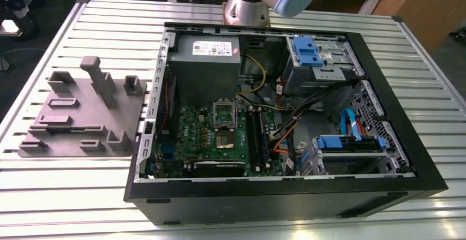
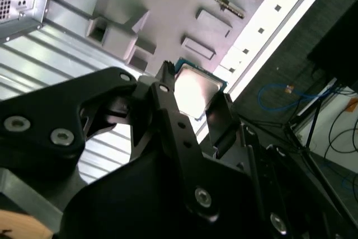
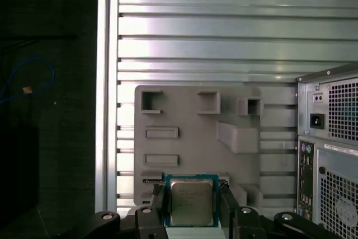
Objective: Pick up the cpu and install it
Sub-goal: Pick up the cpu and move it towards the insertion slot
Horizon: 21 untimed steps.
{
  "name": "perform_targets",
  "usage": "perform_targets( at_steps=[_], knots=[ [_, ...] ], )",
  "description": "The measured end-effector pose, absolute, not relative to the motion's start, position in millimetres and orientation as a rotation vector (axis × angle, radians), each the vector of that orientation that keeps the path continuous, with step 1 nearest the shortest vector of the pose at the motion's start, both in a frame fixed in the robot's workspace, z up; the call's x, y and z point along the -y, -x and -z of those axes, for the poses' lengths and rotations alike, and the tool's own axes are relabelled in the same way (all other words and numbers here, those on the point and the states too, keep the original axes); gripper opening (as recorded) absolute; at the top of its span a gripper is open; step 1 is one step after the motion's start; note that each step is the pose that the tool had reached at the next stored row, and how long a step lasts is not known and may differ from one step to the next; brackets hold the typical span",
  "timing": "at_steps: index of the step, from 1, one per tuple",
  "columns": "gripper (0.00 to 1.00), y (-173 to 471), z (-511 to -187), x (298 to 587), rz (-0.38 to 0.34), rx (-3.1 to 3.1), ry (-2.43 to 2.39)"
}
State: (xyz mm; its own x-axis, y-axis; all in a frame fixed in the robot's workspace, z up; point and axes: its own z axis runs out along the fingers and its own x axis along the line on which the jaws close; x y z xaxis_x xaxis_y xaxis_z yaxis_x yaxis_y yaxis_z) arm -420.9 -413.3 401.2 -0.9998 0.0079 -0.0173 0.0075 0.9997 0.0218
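The cpu [image 3: 191, 201], a small square chip with a silvery top and a green rim, sits between the black fingers [image 3: 158, 204] of my gripper [image 3: 191, 208]. The gripper is shut on it by two opposite edges. In the second wrist view the same cpu [image 2: 196, 89] is clamped in the gripper [image 2: 193, 102], high above the table. Far below it lies the grey plastic plate [image 3: 190, 132] with upright blocks. In the exterior view the green motherboard [image 1: 218, 136] lies inside the open computer case [image 1: 291, 188], with its socket [image 1: 224, 137] near the middle.
The grey plate [image 1: 80, 114] lies on the slatted metal table [image 1: 73, 196] at the exterior view's left of the case. Inside the case are a grey power supply box [image 1: 207, 60], blue drive bays [image 1: 313, 54] and loose cables [image 1: 291, 120]. The arm's base [image 1: 248, 5] stands behind the case.
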Motion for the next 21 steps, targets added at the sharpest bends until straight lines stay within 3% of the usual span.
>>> perform_targets(
  at_steps=[21],
  knots=[
    [0.47, 418.3, -401.1, 416.2, -0.034, -3.124, -0.012]
  ],
)
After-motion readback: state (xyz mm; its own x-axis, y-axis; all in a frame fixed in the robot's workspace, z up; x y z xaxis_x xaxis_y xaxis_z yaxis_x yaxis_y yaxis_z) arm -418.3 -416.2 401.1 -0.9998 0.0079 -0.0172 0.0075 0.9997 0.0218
